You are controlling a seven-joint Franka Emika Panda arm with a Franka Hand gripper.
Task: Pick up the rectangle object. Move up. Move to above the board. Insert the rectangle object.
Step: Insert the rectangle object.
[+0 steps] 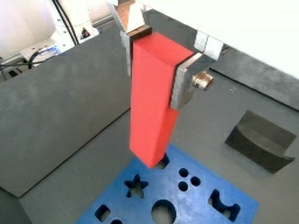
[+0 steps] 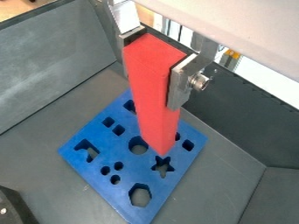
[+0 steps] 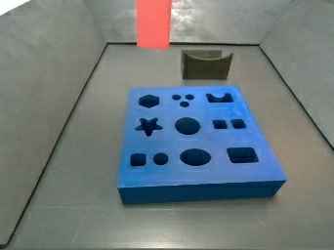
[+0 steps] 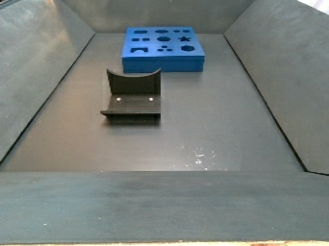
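Hanging upright in the end effector, the rectangle object is clamped near its top between the two silver finger plates, which are closed against its smooth red sides in both wrist views; its lower end hangs free in the air. In a wrist view that lower end shows over the board, above the cut-outs beside the star hole, with clear air between bar and slab. In a side view only the bottom part of the red bar enters at the top edge, and the end effector itself is out of frame there.

Lying flat on the dark floor of the walled bin, the blue board has open floor along every edge; no wall touches it. In a side view it sits toward the far end, with the fixture standing apart from it nearer the middle of the floor. A wide bare stretch of floor lies on the fixture's other side.
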